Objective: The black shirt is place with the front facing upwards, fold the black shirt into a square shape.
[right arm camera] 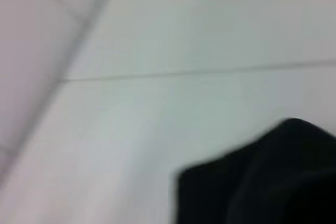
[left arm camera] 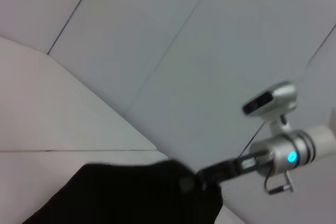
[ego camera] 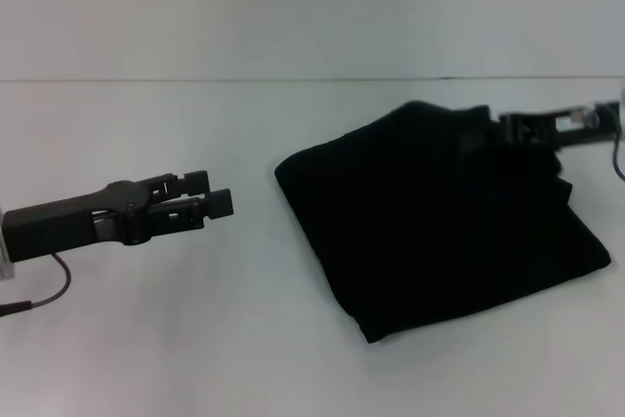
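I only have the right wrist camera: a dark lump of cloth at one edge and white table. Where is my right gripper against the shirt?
Observer: The head view shows the right gripper at the far right corner of the black shirt, touching the cloth.
Operator: Is the shirt folded yet?
Observer: It lies as a compact, roughly four-sided bundle on the white table, with that far corner bunched up.
Operator: And the left arm?
Observer: The left gripper hovers over bare table to the shirt's left, clear of it, holding nothing.
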{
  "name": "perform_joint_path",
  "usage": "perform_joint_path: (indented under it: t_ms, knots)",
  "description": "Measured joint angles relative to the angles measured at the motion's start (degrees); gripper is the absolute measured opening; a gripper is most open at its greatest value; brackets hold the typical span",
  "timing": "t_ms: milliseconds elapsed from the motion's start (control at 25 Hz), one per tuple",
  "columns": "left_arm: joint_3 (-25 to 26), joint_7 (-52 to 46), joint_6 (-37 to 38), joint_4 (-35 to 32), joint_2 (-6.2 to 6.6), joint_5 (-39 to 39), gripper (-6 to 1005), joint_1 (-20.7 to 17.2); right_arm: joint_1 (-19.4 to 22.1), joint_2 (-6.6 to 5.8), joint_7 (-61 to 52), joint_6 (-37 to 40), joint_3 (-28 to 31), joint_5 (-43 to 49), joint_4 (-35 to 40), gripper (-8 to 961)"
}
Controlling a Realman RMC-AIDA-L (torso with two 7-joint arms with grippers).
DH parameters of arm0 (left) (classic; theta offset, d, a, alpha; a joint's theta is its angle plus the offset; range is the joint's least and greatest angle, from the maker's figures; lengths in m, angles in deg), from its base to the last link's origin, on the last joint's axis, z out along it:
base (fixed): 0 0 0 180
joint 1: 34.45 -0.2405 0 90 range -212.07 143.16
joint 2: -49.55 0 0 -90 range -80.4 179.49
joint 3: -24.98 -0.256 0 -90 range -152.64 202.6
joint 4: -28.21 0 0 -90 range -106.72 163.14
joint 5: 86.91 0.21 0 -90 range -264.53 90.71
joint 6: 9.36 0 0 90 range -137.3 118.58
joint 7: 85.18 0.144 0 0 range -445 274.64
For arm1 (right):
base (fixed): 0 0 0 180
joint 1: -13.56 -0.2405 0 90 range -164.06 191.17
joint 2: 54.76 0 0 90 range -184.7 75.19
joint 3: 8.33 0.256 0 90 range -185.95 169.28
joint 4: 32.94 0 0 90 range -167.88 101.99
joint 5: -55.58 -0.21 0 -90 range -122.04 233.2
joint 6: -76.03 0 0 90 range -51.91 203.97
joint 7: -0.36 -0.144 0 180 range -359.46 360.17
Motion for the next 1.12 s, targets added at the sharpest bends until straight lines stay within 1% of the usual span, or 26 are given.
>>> perform_joint_path:
  t_ms: [120,200,320,480,600,720,880,1120]
  knots:
    - [0.2,-0.6,0.0,-0.2,0.35,-0.2,908,-0.6,-1.9,0.44,0.0,4.2,-0.1,-3.0,1.8,98]
    - [1.0,-0.9,0.0,-0.6,0.87,-0.1,908,-1.2,-3.2,0.78,0.1,6.5,-0.2,-4.6,2.1,99]
    - [4.4,-1.5,0.0,-1.1,2.0,0.3,908,-2.5,-5.2,1.61,0.5,7.8,-0.4,-6.2,2.2,99]
    - [8.0,-1.7,0.5,-1.5,2.87,0.3,908,-4.3,-7.2,2.96,1.1,8.0,-0.5,-6.7,2.2,99]
    - [8.8,-1.7,0.6,-1.9,2.95,0.3,908,-5.3,-8.4,3.86,1.3,7.9,-0.4,-7.0,2.3,99]
    - [8.9,-1.6,0.6,-2.1,2.83,0.3,909,-5.6,-9.3,4.27,1.4,7.6,-0.5,-8.7,2.4,99]
    - [9.0,-1.4,0.6,-2.1,2.73,0.6,909,-5.6,-10.2,4.91,1.5,5.5,-0.6,-11.2,2.3,99]
    - [9.0,-1.4,0.3,-2.1,2.73,0.6,908,-5.6,-12.7,6.37,2.7,2.2,-1.0,-12.0,1.3,99]
